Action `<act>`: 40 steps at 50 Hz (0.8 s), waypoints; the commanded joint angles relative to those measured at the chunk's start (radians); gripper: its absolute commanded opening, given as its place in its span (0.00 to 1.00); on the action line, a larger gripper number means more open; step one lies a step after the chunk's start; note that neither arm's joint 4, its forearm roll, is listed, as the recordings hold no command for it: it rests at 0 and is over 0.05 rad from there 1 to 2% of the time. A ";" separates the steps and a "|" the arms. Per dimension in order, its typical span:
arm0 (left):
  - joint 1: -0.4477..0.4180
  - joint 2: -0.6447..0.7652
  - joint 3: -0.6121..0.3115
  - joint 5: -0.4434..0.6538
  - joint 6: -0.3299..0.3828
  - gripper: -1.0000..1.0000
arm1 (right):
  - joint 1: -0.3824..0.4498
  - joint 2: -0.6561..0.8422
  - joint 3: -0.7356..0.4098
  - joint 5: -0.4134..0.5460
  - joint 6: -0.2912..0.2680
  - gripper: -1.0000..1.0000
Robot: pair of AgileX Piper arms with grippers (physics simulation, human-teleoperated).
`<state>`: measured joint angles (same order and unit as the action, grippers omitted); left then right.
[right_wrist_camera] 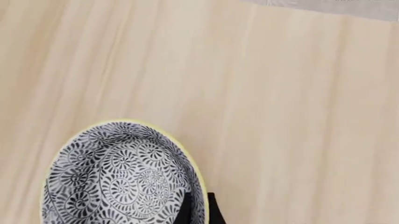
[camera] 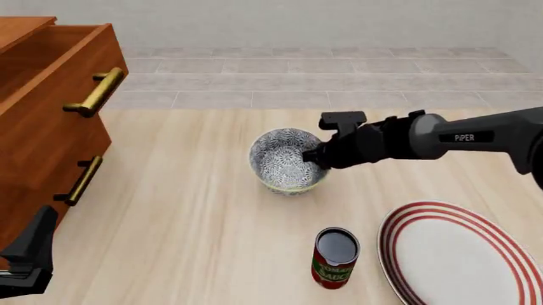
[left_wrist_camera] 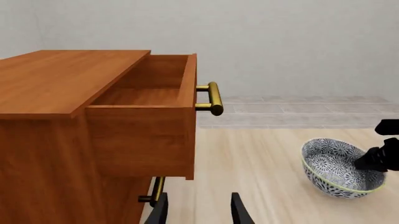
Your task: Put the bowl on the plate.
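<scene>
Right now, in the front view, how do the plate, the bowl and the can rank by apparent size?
1. Plate, though partly cut off
2. Bowl
3. Can, narrower than the bowl despite sitting nearer the camera

One of each dish, one can, one cabinet, two arms.

On the tabletop there is one floral bowl, one red-ringed white plate and one red-labelled can. One wooden cabinet stands at the left with two drawers on show, the upper drawer pulled open; each drawer carries one brass bar handle, so two handles: the upper handle and the lower handle. Two robot arms are present, each with one pincer: the right pincer and the left pincer, whose two black fingers show in the left wrist view.
</scene>
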<state>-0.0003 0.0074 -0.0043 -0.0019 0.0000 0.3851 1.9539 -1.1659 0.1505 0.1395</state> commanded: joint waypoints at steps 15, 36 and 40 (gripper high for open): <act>0.000 0.000 0.000 0.000 0.000 1.00 | 0.006 -0.084 -0.002 0.024 -0.002 0.00; 0.000 0.000 0.000 0.000 0.000 1.00 | -0.001 -0.223 0.001 0.048 0.031 0.00; 0.000 0.000 0.000 0.000 0.000 1.00 | -0.015 -0.248 0.009 0.053 0.030 0.00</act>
<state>-0.0002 0.0075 -0.0043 -0.0019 0.0000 0.3884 1.7689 -1.1619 0.1949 0.1583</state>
